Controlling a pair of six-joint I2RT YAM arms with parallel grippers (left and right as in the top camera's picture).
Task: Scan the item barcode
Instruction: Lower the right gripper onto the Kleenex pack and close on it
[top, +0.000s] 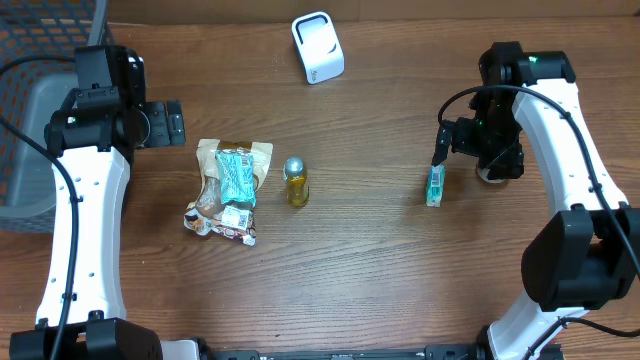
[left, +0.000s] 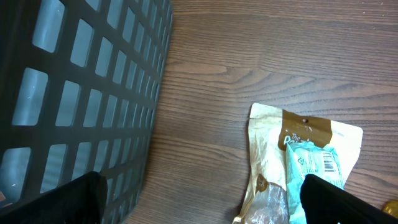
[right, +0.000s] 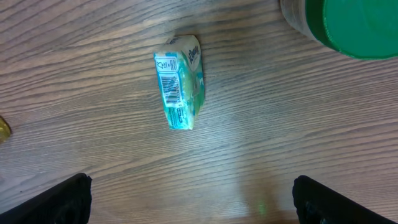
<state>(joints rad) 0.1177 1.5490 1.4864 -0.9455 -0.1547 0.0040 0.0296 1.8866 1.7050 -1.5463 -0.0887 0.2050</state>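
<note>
A white barcode scanner (top: 318, 47) stands at the back of the wooden table. A small teal tissue pack (top: 434, 186) (right: 180, 83) lies on its edge, its barcode (right: 170, 87) facing the right wrist camera. My right gripper (top: 468, 150) (right: 191, 199) hovers open just right of the pack, nothing between its fingers. A pile of snack bags (top: 228, 190) (left: 273, 149) lies left of centre with a teal packet (top: 237, 175) (left: 314, 165) on top, barcode showing. My left gripper (top: 172, 123) (left: 199, 202) hangs open to the upper left of the pile, holding nothing.
A dark mesh basket (top: 30, 150) (left: 74, 93) stands at the left edge beside the left arm. A small gold bottle (top: 297, 181) stands right of the bags. A green-lidded container (top: 493, 172) (right: 348, 25) sits under the right wrist.
</note>
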